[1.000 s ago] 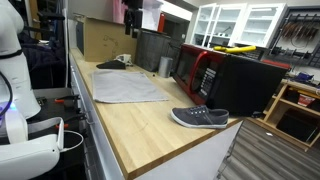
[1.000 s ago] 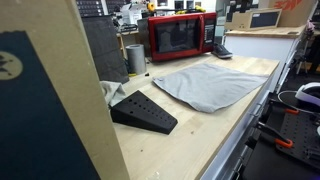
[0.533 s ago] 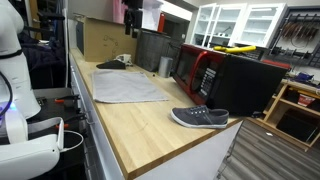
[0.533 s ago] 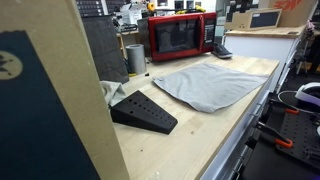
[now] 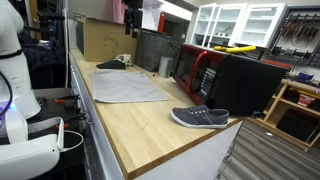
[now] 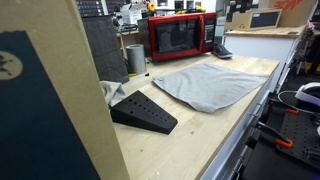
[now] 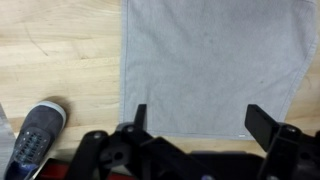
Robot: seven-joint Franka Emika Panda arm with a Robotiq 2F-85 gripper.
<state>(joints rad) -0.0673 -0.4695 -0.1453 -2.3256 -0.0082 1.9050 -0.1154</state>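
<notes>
Workshop cabinets and tool racks are crowding the background while a long pale wooden countertop (image 5: 150,135) is carrying the scene. In the wrist view, the robot's black two-fingered gripper (image 7: 200,125) is hovering with its claw spread wide and gripping nothing, right above one hem of a flat grey rectangular cloth (image 7: 210,60). The cloth is lying smooth across the middle of the countertop, reaching close to its open long edge.

Taking such a flat sheet cleanly is probably calling for a straight descent onto the hem, the pads pressing lightly on the wood and closing slowly so that a small fold is bunching between them. A tilted approach is risking a scrape or a miss.

A grey canvas slip-on shoe (image 7: 35,135) is sitting well apart from the cloth, toward the countertop's end corner. Near the opposite end, a black wedge-shaped block (image 6: 145,112) is lying just beside the cloth. A glossy red microwave oven (image 6: 180,37) is standing along the back edge.
</notes>
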